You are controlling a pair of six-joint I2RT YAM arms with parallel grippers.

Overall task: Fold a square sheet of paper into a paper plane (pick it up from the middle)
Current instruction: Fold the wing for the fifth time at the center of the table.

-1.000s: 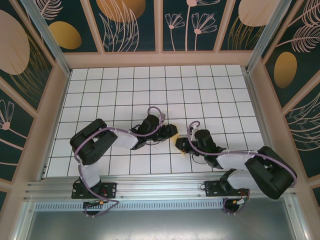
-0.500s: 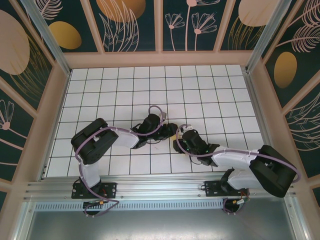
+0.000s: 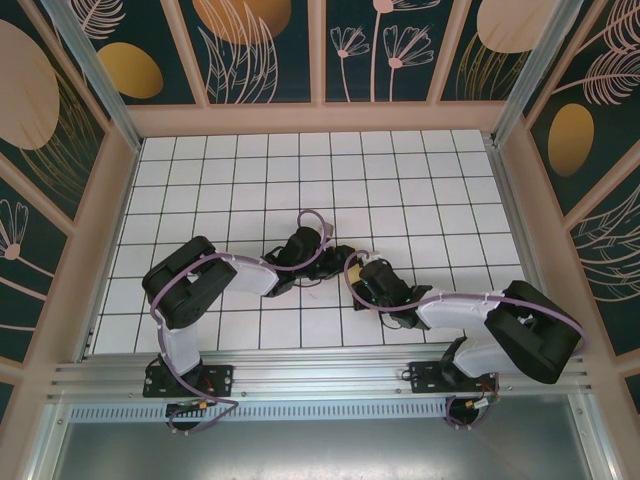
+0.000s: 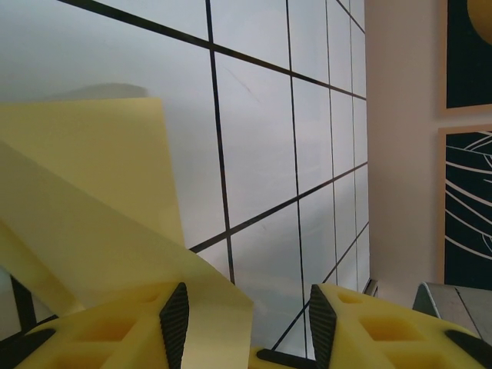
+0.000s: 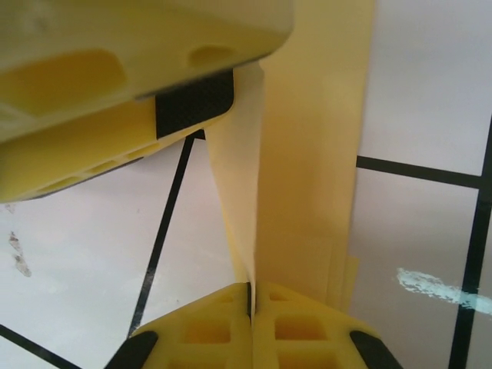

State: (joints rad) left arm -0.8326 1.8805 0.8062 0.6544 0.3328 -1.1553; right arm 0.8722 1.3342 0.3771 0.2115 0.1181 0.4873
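Note:
The yellow sheet of paper (image 5: 307, 154) is folded into long layers with a raised middle flap. My right gripper (image 5: 252, 288) is shut on the bottom edge of that flap. In the top view a small patch of the paper (image 3: 352, 269) shows between my left gripper (image 3: 338, 262) and my right gripper (image 3: 360, 283), which almost touch. In the left wrist view my left gripper (image 4: 247, 315) stands open, and a corner of the paper (image 4: 92, 192) lies against its left finger. The arms hide the paper's outline, so I cannot tell whether it has a plane shape.
The white grid table (image 3: 300, 180) stretches behind both arms to the patterned back wall (image 3: 320, 50). A finger of my left gripper (image 5: 115, 100) hangs close over the paper in the right wrist view. A pale smear (image 5: 430, 286) marks a tile at the right.
My right gripper has lowered slightly beside the left gripper and has shut on the paper's raised flap. The left arm has barely moved.

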